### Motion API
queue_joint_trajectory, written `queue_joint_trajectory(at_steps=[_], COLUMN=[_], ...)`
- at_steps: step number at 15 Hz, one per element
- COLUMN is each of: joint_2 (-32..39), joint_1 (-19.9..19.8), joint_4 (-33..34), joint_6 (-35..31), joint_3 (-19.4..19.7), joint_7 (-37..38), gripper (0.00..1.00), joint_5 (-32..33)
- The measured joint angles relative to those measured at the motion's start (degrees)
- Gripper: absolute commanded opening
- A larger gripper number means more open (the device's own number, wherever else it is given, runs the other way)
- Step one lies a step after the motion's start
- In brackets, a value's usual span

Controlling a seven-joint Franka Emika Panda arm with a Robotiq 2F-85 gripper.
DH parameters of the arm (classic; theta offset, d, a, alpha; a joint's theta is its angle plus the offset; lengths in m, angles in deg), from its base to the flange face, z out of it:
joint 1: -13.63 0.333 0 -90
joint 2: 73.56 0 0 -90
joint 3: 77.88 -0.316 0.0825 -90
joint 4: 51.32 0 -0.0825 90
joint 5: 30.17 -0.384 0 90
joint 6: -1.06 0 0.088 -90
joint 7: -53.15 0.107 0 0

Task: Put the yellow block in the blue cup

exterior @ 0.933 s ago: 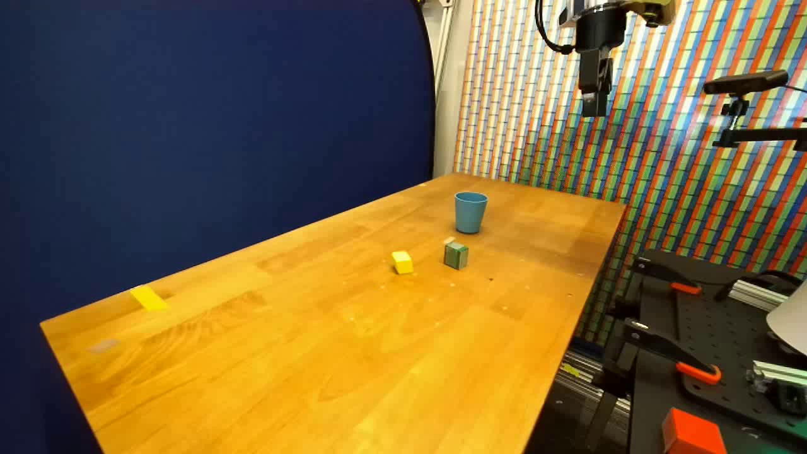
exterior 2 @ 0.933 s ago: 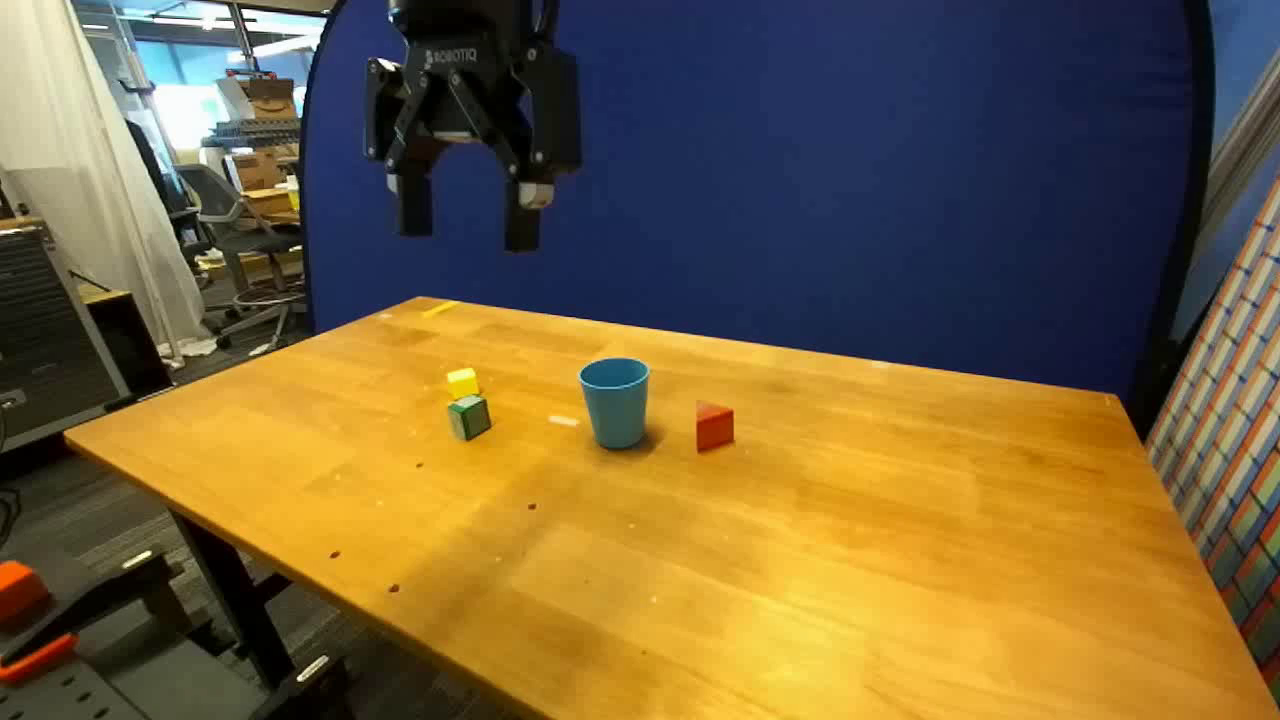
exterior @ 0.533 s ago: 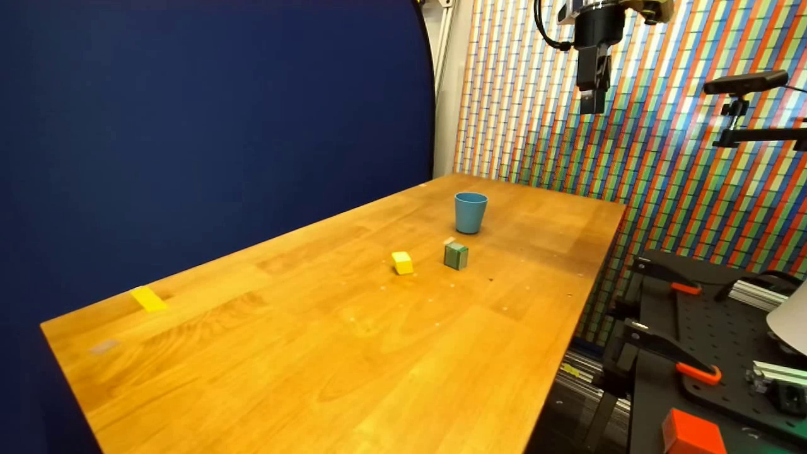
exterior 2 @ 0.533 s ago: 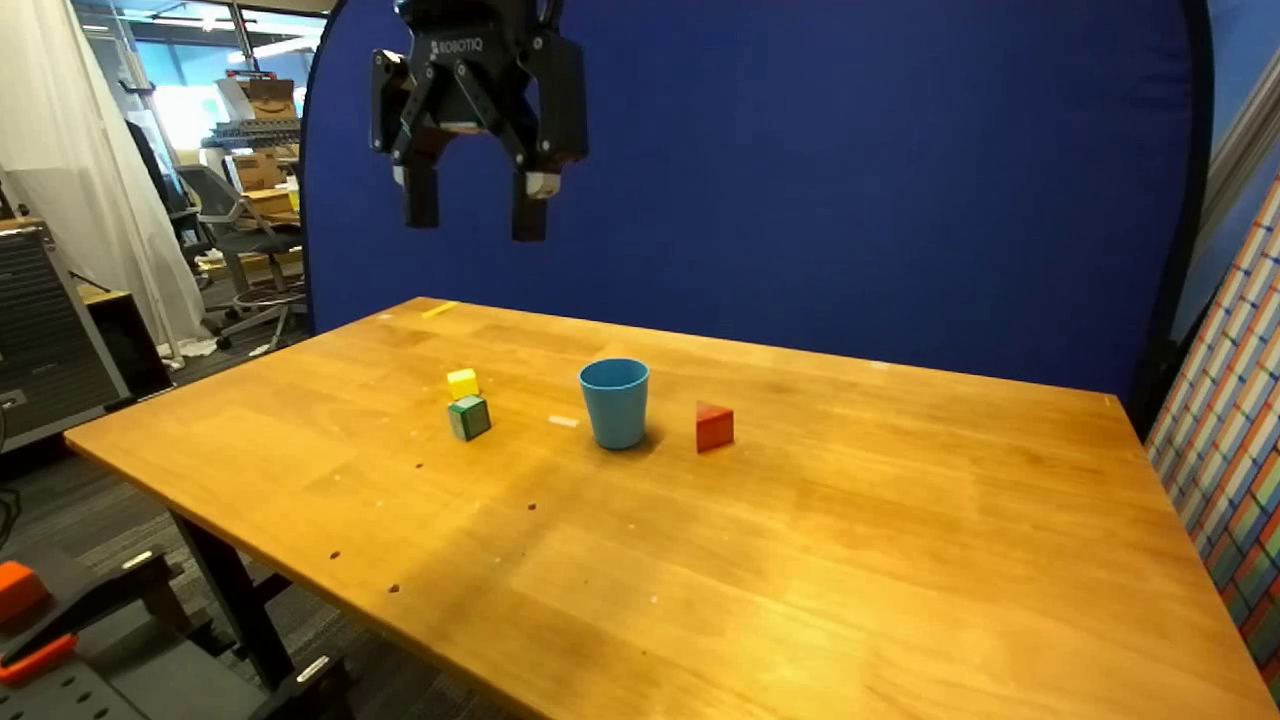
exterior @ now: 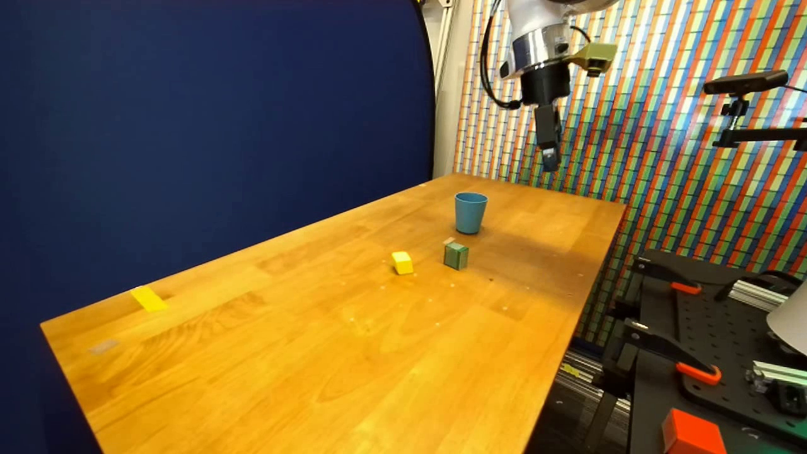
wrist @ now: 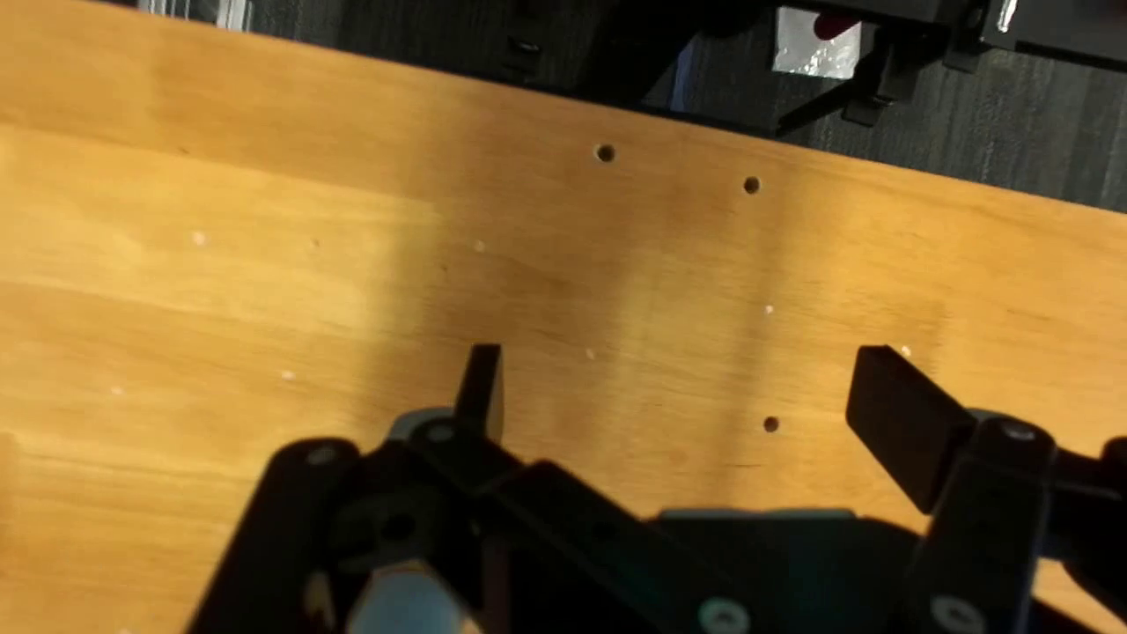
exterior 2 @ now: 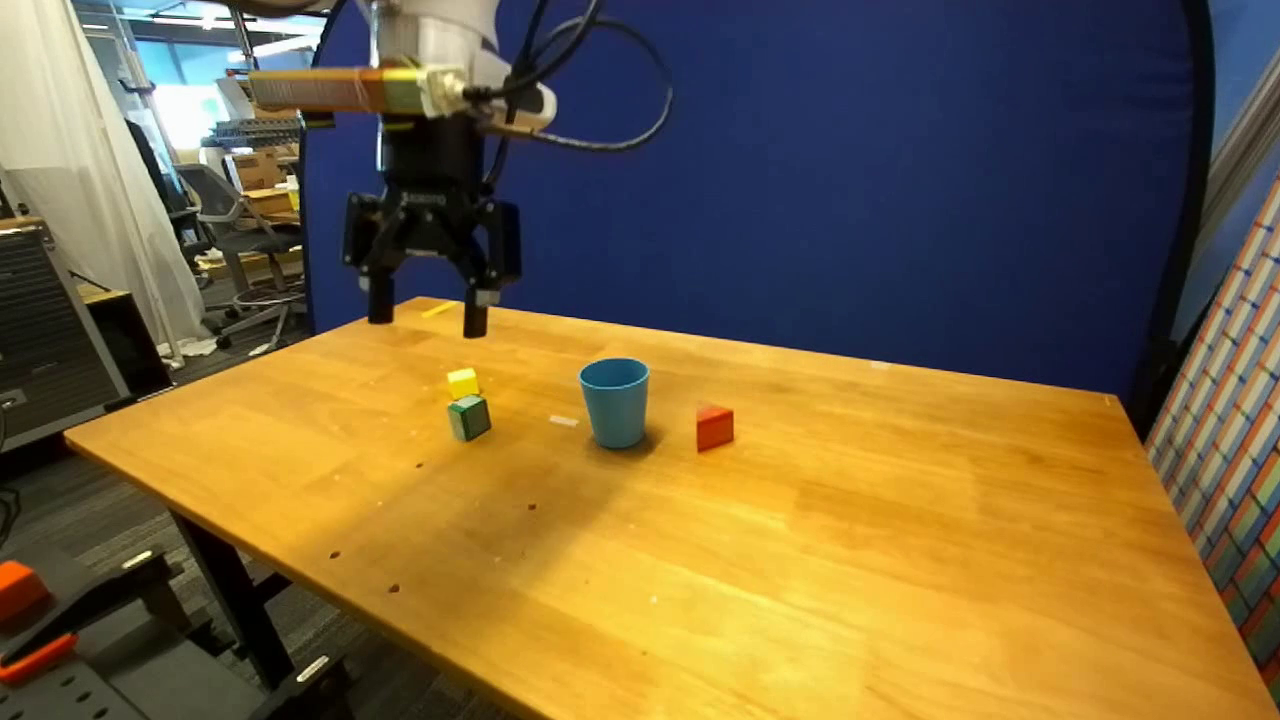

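Observation:
The small yellow block (exterior: pixel 402 263) lies on the wooden table, close to the green cube, and also shows in an exterior view (exterior 2: pixel 463 383). The blue cup (exterior: pixel 470 213) stands upright on the table and also shows in an exterior view (exterior 2: pixel 616 404). My gripper (exterior: pixel 551 162) is in the air above the table, apart from block and cup. Its fingers are wide apart with nothing between them, as seen in an exterior view (exterior 2: pixel 428 318) and in the wrist view (wrist: pixel 680 370). A blue patch behind the gripper linkage in the wrist view may be the cup. The yellow block is out of the wrist view.
The green cube (exterior 2: pixel 469 418) sits right beside the yellow block. A red block (exterior 2: pixel 715 428) stands on the far side of the cup from it. Flat yellow tape (exterior: pixel 149 298) is at a table corner. A black cart with clamps (exterior: pixel 668 271) stands beside the table edge.
The arm has come down, so the gripper is much lower, and it has shifted left in both exterior views. Its fingers stay open. The block, cup and cubes have not moved.

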Motion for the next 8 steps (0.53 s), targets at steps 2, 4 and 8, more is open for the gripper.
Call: queue_joint_trajectory(at_steps=[2, 4, 8], joint_2=[6.0, 12.1, 22.7], joint_1=[2.6, 4.6, 6.8], joint_4=[2.1, 5.3, 11.8], joint_6=[-2.6, -5.3, -10.7], joint_3=[-3.5, -6.6, -9.9], joint_7=[0.1, 0.3, 0.3], gripper=[1.0, 1.0, 1.0], joint_5=[-0.8, -0.7, 0.3])
